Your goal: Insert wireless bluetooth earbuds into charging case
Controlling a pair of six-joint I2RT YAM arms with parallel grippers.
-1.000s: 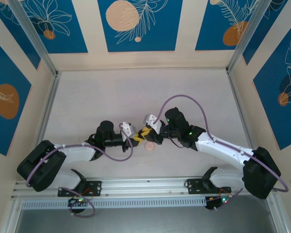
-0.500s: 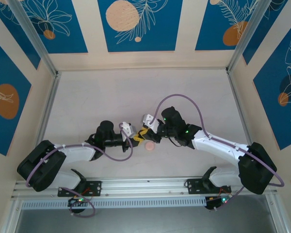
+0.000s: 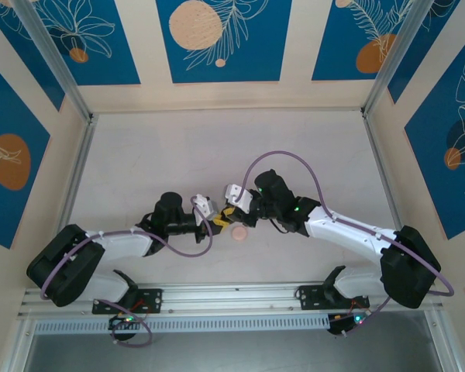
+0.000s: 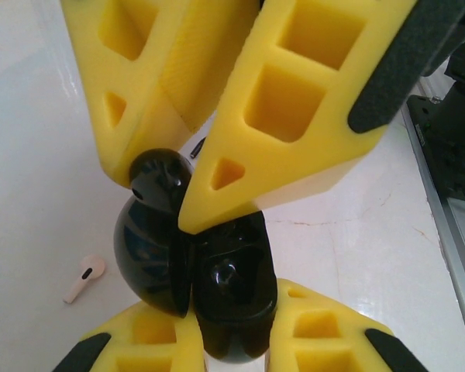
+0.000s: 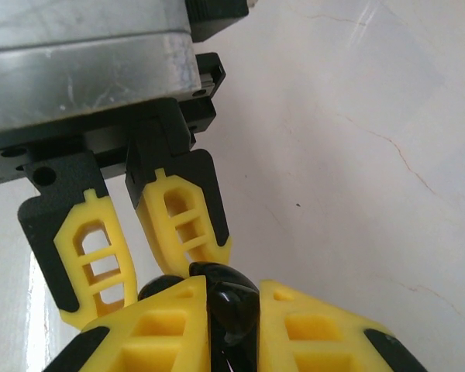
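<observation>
Above the table's point(image 3: 178, 155) middle, my left claw point(image 4: 231, 318) clamps the black case point(image 4: 147, 260) and my right claw point(image 5: 232, 291) pinches a black bud point(image 4: 159, 177): press straight, gently.

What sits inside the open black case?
Left wrist view: the black case stands open, glossy inner face partly showing. The right end effector holds a black bud at its upper rim. Yellow fingers cover the rest inside.
</observation>
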